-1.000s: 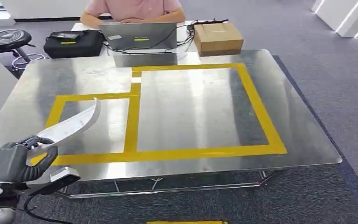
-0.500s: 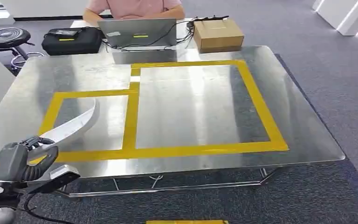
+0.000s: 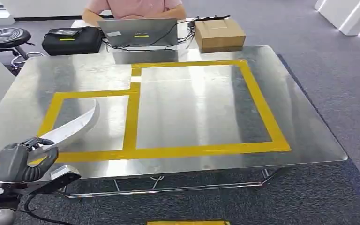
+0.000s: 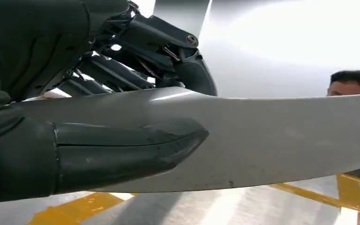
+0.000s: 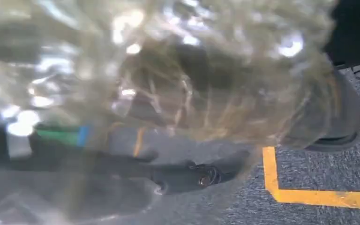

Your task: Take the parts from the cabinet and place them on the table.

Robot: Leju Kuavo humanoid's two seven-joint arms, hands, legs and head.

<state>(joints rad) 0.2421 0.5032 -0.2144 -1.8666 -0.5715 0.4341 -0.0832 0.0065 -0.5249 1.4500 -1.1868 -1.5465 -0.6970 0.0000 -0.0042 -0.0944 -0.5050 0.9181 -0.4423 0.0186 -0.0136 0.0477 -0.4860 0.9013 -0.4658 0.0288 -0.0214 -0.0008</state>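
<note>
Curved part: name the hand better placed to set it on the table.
Left. The left hand already grips the curved part, which reaches out over the table's near left corner by the small yellow box. The right hand, hanging over the floor, holds nothing.

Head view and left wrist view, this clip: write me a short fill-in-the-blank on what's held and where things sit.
1. The left hand holds a curved silver ____.
2. The part hangs over the smaller ____-taped rectangle on the metal table.
3. Beyond the table, a cardboard box sits beside a ____.

Missing words: part; yellow; laptop
</note>
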